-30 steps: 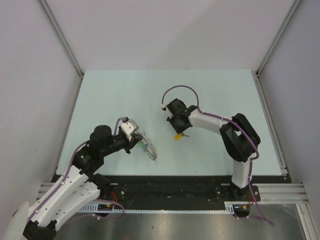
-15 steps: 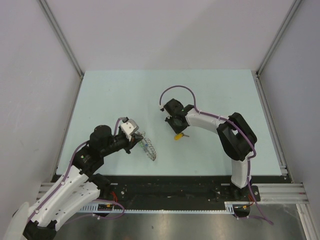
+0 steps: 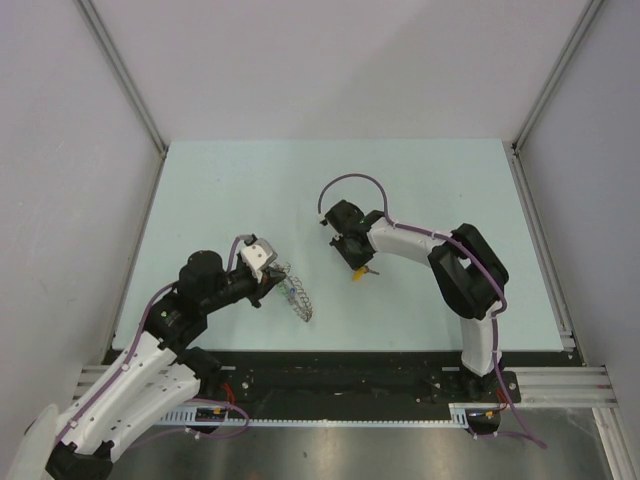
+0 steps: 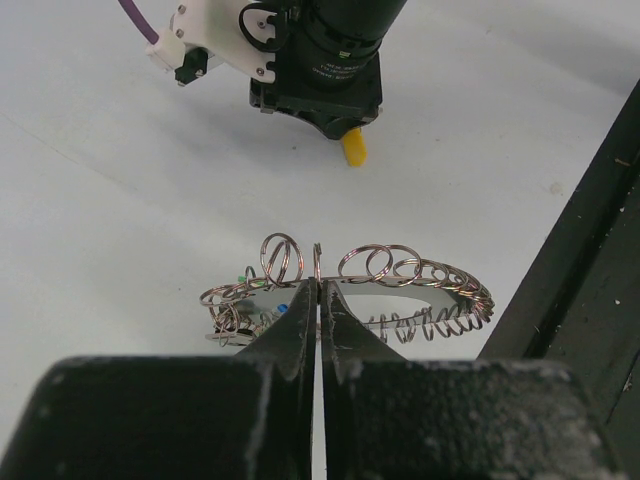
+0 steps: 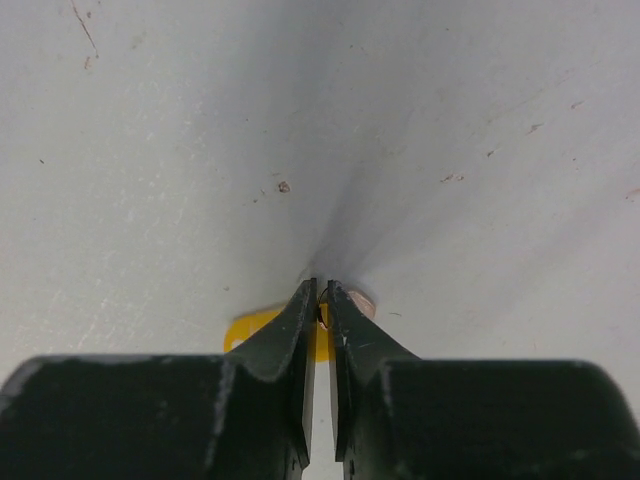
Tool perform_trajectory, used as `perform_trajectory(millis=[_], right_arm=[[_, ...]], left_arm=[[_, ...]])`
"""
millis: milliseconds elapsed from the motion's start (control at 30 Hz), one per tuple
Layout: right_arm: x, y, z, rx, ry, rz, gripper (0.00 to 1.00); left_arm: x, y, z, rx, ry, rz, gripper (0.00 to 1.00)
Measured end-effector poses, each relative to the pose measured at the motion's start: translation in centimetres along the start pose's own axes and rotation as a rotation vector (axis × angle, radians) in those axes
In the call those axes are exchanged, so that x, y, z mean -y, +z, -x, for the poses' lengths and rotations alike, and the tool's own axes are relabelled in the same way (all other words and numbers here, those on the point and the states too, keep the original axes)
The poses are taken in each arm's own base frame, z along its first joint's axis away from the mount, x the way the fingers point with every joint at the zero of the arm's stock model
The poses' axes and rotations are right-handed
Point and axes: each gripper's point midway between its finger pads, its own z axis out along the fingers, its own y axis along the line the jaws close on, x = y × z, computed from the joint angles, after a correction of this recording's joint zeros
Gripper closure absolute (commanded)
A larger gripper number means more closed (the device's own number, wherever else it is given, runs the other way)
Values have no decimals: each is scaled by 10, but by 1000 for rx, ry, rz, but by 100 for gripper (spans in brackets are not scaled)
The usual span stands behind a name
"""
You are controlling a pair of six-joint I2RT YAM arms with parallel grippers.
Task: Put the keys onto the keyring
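Note:
The keyring (image 3: 300,297), a grey coil of many small loops, is held up off the table by my left gripper (image 3: 277,284). In the left wrist view my left gripper (image 4: 320,286) is shut on one upright loop of the keyring (image 4: 420,272). A tiny green bit (image 4: 243,279) and a small tag (image 4: 224,336) sit at the ring's left end. A yellow-headed key (image 3: 357,272) lies on the table under my right gripper (image 3: 351,258). In the right wrist view my right gripper (image 5: 322,291) is shut on a thin wire loop at the yellow key (image 5: 252,327). The same key shows in the left wrist view (image 4: 353,149).
The pale table (image 3: 250,190) is walled by grey panels on three sides. A black rail (image 3: 350,375) runs along its near edge and shows in the left wrist view (image 4: 590,250) just right of the keyring.
My right wrist has moved slightly down. The yellow key stays at nearly the same spot. The left arm and keyring have not moved.

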Motion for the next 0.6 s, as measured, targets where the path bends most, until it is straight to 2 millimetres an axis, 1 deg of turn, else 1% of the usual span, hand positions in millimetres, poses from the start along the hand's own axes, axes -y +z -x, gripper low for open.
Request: perform_trajectory(millis=[33, 100, 267, 367, 467, 600], right_arm=[[1, 0, 0, -1, 0, -3, 97], [1, 0, -1, -3, -2, -8, 100], [2, -2, 2, 3, -3, -21, 100], [2, -8, 6, 24, -3, -19, 100], [1, -26, 21, 105, 6, -4, 100], [-4, -73, 52, 336, 29, 64, 100]], left_arm=[[0, 0, 0, 0, 0, 0, 99], [0, 0, 0, -1, 0, 0, 100], [0, 0, -1, -4, -1, -1, 100], [0, 0, -1, -4, -1, -1, 99], [0, 0, -1, -3, -1, 0, 100], [0, -3, 2, 13, 4, 7, 100]])
